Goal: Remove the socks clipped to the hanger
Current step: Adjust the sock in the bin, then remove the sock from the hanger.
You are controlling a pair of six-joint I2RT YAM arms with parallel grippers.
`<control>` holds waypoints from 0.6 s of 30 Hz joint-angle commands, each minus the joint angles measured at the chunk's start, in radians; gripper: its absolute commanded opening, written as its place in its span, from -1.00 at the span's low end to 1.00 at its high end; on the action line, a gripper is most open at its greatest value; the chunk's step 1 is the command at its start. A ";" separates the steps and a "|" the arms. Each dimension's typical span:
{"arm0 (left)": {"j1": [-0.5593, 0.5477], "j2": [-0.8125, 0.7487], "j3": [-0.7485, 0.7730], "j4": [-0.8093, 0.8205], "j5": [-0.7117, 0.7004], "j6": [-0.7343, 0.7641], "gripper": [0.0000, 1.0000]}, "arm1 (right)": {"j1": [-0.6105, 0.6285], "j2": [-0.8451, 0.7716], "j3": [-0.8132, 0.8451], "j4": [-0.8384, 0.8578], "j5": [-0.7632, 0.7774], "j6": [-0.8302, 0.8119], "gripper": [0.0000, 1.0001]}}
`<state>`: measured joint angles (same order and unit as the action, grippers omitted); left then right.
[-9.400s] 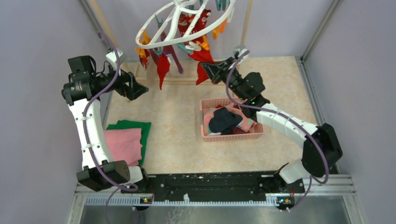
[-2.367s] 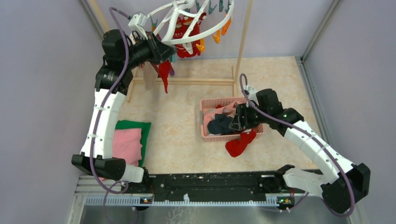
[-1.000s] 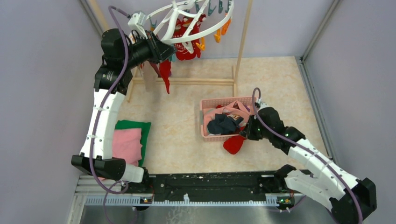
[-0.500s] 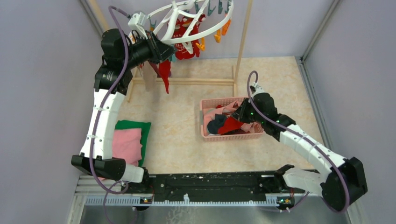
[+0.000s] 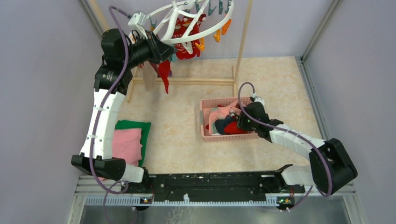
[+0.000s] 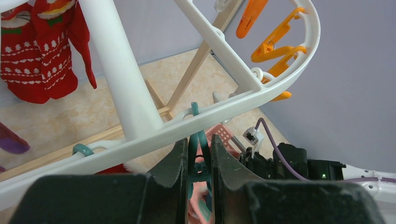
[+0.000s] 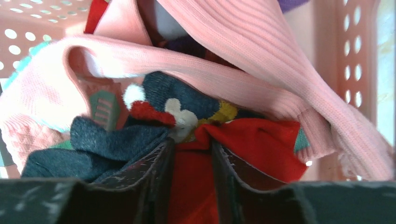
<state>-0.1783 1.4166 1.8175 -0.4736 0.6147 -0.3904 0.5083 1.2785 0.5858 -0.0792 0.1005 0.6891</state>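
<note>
Beige bench (image 5: 177, 140): task partly done, socks (image 5: 224, 125) in basket (image 5: 229, 137) at 3 o'clock, several clipped to hanger (image 6: 119, 79) at 12. Left hand (image 6: 198, 150) pinches teal clip (image 6: 193, 137); right hand (image 7: 191, 148) opens at red sock (image 7: 261, 144).

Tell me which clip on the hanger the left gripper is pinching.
The teal clip hanging under the white hanger rim, right between the fingers of the left gripper. The orange clips hang free farther along the rim, untouched.
</note>
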 commanded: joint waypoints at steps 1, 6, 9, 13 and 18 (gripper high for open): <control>-0.009 -0.013 0.003 0.001 0.044 0.003 -1.00 | -0.005 -0.077 0.111 -0.057 0.066 -0.093 0.00; -0.009 -0.012 0.005 0.000 0.047 0.003 -1.00 | -0.004 -0.184 0.299 -0.190 0.034 -0.146 0.97; -0.009 -0.013 0.008 -0.001 0.050 0.001 -1.00 | -0.004 -0.225 0.375 -0.243 0.000 -0.163 0.97; -0.009 -0.010 0.008 -0.003 0.055 -0.002 -1.00 | -0.004 -0.268 0.392 -0.191 -0.104 -0.194 0.97; -0.009 -0.008 0.008 -0.001 0.066 -0.012 -1.00 | 0.161 -0.218 0.341 0.148 -0.168 -0.373 0.97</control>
<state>-0.1787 1.4166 1.8175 -0.4732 0.6281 -0.3912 0.5415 1.0027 0.9459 -0.1772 0.0151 0.4858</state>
